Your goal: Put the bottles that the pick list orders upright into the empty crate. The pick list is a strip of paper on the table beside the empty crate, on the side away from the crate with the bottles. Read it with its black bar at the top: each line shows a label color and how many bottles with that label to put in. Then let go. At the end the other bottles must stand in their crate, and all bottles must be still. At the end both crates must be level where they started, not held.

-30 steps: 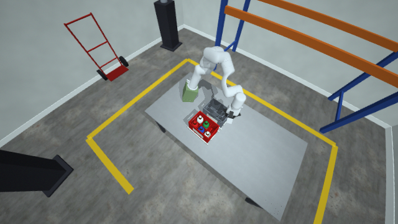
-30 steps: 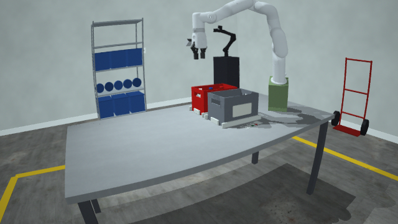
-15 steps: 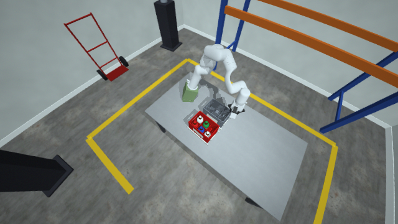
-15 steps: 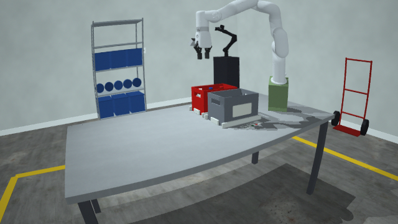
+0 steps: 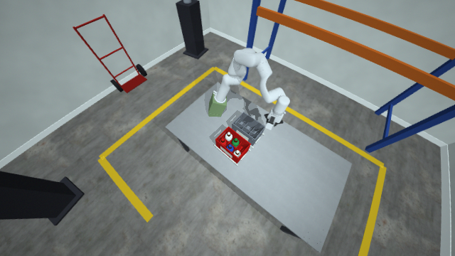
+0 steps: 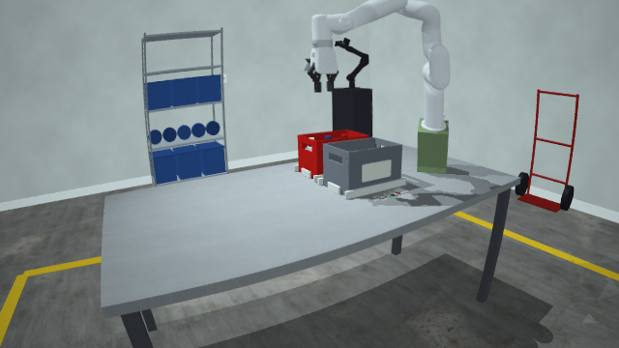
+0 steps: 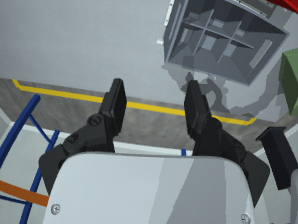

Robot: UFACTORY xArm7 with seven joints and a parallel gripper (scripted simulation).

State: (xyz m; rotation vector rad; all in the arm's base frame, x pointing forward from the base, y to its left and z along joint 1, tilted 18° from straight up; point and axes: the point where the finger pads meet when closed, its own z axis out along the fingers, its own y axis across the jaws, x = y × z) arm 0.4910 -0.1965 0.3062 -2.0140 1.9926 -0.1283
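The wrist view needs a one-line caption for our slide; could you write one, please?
Open, empty gripper held high beyond the table edge, with the empty grey crate ahead of its fingers.

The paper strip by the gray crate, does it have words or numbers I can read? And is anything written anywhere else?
No text can be read in any view.
Pick list beside the gray crate: only tiny red, green and dark marks show, too small to read.
Pale panel on the gray crate: blank.
Red crate, bottles, blue boxes on the shelf rack: no lettering visible.
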